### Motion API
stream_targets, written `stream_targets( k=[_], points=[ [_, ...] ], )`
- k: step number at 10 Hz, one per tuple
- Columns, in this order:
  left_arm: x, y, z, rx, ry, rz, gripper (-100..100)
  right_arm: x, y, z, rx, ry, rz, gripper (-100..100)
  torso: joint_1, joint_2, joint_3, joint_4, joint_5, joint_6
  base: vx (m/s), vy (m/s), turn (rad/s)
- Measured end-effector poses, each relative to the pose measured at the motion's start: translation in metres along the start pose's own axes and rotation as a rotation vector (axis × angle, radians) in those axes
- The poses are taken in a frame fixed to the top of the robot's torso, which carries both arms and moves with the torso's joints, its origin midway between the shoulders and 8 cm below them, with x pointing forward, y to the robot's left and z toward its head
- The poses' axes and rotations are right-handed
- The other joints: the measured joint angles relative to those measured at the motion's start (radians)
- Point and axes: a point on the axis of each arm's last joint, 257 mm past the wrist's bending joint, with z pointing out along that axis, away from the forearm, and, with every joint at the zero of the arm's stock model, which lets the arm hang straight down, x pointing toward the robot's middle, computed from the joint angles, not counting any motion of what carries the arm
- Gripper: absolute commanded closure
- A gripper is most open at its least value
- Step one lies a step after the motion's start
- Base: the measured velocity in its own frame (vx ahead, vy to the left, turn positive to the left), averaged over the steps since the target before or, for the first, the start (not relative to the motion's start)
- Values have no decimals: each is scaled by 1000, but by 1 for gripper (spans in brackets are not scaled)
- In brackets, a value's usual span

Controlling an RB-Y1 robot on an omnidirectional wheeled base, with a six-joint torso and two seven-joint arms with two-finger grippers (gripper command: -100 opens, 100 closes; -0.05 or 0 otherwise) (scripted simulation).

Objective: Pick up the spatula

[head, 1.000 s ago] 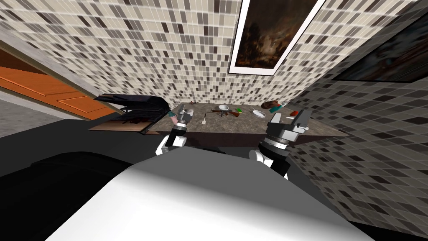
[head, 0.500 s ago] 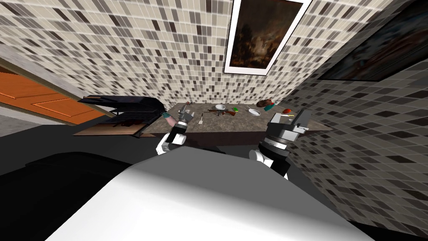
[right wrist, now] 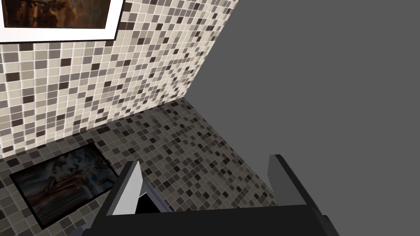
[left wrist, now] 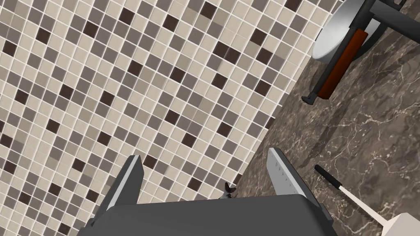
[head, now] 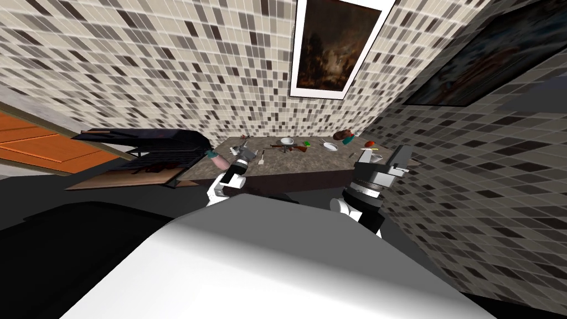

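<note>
The spatula [head: 259, 161] lies flat on the dark marble counter [head: 310, 160], a white blade on a thin white shaft with a black handle end. My left gripper [head: 244, 151] hovers over the counter's left part, just left of the spatula. In the left wrist view that gripper [left wrist: 205, 155] is open with nothing between its fingers, and the spatula [left wrist: 348, 194] lies beside one finger, outside the gap. My right gripper [head: 388, 160] is held up at the counter's right end, and in the right wrist view it [right wrist: 204, 160] is open and empty.
A white bowl [left wrist: 332, 37] and a long black and red-brown object [left wrist: 342, 65] lie farther along the counter by the tiled wall. A plate [head: 330, 147], a teal bottle [head: 348, 140] and small red and green items sit to the right. A black open appliance [head: 149, 147] stands left.
My head view has swung, so the counter sits farther left and smaller in the picture. The spatula now lies closer to my left gripper. The right arm keeps its pose.
</note>
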Motion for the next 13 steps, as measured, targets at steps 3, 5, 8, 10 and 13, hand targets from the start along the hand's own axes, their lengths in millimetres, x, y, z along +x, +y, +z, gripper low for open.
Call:
stream_targets(
  k=[3, 5, 8, 10, 13],
  points=[
    [-18, 9, 3, -45, -43, -74, -100, 0, 0, 0, 0, 0, 0, 0, 1, 0, 0, 0, 0, 0, 3, -28, -87],
    [-33, 18, 8, -81, -84, -130, -100, 0, 0, 0, 0, 0, 0, 0, 1, 0, 0, 0, 0, 0, 4, -44, -126],
    [-61, 29, 11, -135, -157, -213, -100, 0, 0, 0, 0, 0, 0, 0, 1, 0, 0, 0, 0, -1, 1, -34, -77],
    [-74, 35, 13, -160, -199, -257, -100, 0, 0, 0, 0, 0, 0, 0, 2, 0, 0, 0, 0, 0, 1, -24, -124],
    [-103, 46, 14, -203, -286, -337, -100, 0, 0, 0, 0, 0, 0, 0, 2, 0, 0, 0, 0, -1, 6, -29, -140]
  ],
)
